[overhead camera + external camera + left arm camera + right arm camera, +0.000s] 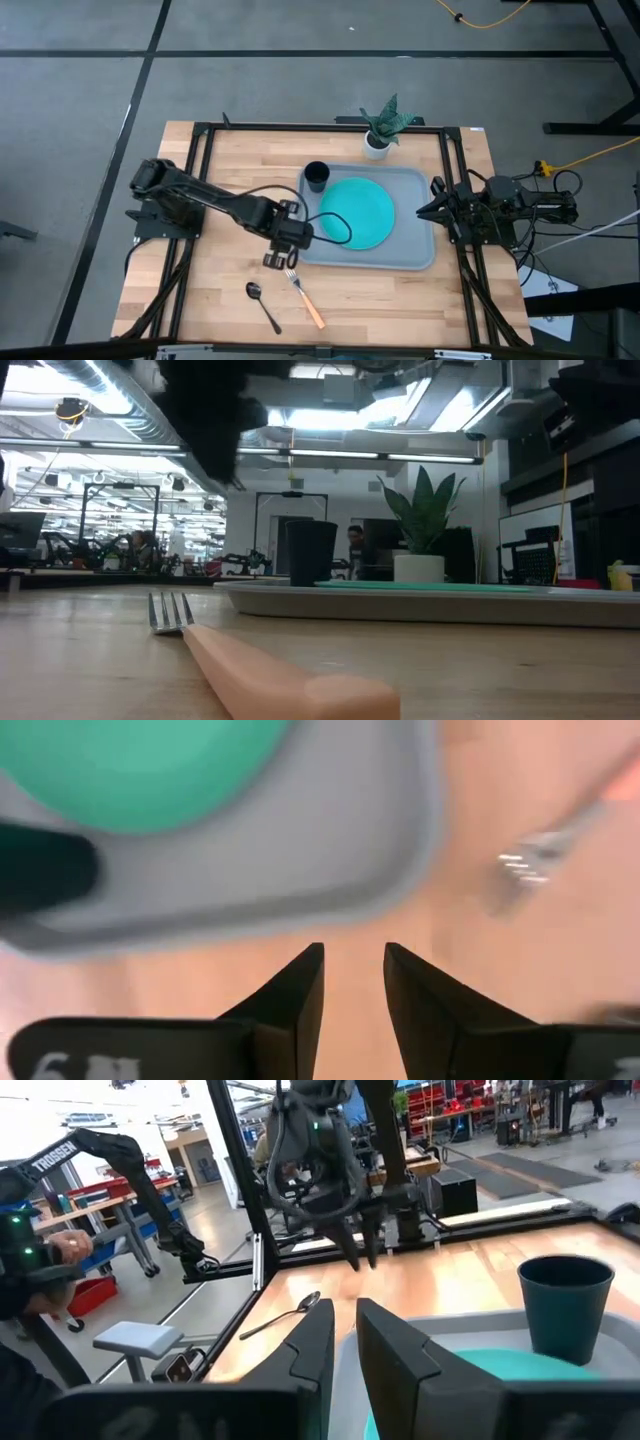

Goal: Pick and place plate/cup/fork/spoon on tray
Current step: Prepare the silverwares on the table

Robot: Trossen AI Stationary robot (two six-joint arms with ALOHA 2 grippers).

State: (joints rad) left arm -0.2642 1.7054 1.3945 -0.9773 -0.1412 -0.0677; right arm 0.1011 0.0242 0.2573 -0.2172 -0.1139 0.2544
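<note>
The grey-blue tray lies at the table's right centre, with the teal plate flat in it and the black cup upright at its far left corner. The tan-handled fork and the dark spoon lie flat on the wood nearer the front edge. My left gripper hovers over the wood beside the tray's near left corner, just beyond the fork's tines, fingers pointing down, narrowly open and empty. My right gripper waits at the tray's right rim, barely open and empty.
A white pot with a green plant stands just beyond the tray's far rim. A dark frame runs along the table's left, far and right sides. A person's hand shows in the room beyond the table.
</note>
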